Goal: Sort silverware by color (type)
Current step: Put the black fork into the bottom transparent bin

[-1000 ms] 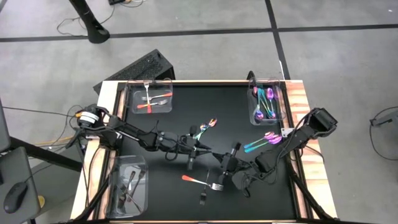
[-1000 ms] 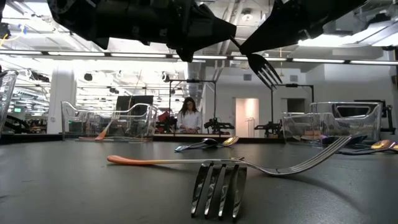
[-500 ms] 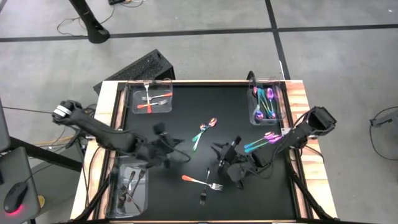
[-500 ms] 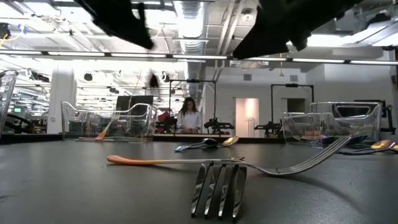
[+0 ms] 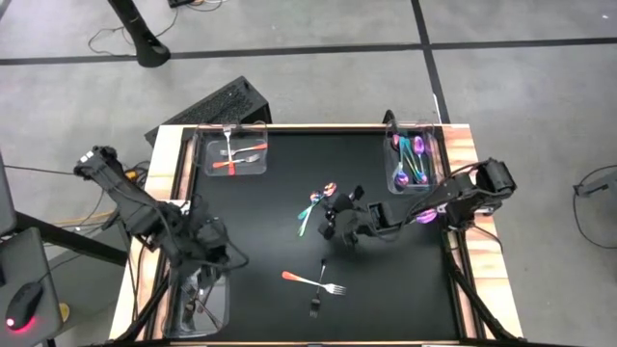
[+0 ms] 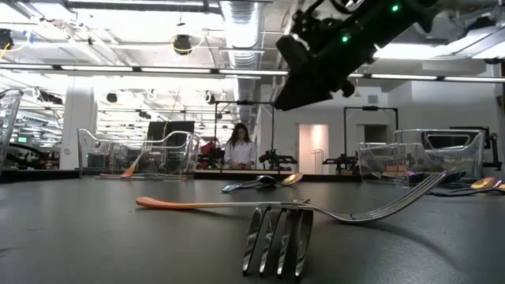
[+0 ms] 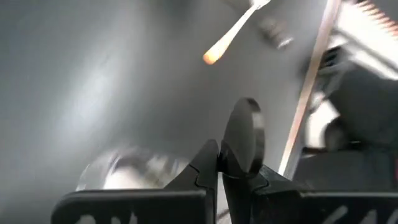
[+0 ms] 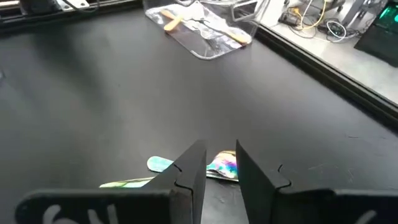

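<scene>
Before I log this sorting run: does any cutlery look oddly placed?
Only unsorted pieces: a silver fork with an orange-pink handle crossing a dark black fork near the table's front, and iridescent purple-teal spoons loose mid-table.

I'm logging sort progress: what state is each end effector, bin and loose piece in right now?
Left end effector: shut on a dark utensil, over the black-pieces bin.
Right end effector: open, above the iridescent pair mid-table.
Orange-handled fork: loose, lying flat.
Black fork: loose, crossing under it.
Orange-pieces bin: partly filled.
Iridescent-pieces bin: partly filled.
</scene>
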`<state>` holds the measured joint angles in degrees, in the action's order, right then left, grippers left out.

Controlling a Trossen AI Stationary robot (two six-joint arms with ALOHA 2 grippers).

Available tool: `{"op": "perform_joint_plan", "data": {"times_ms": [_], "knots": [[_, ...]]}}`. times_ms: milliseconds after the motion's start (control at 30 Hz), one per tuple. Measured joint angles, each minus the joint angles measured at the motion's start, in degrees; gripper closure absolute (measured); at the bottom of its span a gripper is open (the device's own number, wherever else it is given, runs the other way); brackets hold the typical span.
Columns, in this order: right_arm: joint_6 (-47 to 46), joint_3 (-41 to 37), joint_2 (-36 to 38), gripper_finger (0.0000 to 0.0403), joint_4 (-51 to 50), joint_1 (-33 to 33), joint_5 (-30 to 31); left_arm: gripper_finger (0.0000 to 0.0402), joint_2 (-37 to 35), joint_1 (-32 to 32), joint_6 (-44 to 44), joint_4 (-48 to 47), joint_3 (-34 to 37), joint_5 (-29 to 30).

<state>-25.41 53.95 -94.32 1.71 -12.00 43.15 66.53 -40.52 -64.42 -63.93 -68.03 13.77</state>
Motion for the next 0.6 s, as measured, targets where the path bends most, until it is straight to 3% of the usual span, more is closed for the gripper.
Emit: {"op": "perform_joint_plan", "data": {"times_ms": [133, 233, 467, 600], "knots": [[0.2, 0.0, 0.0, 0.0294, -0.6, -0.5, 0.1, 0.0401, 1.8, -4.8, -10.4, -8.8, 0.1, -1.6], [0.4, 0.0, 0.0, 0.0294, -2.5, -1.1, 0.4, 0.0401, 2.0, -8.7, -15.5, -8.8, 1.6, -3.7], [-0.1, 0.0, 0.0, 0.0294, -4.7, -1.0, 0.4, 0.0398, 1.8, -12.6, -22.1, 1.1, 10.9, -7.7], [-0.1, 0.0, 0.0, 0.0294, -4.7, -1.0, 0.4, 0.037, 1.2, -12.6, -22.3, 9.1, 16.1, -7.6]]}}
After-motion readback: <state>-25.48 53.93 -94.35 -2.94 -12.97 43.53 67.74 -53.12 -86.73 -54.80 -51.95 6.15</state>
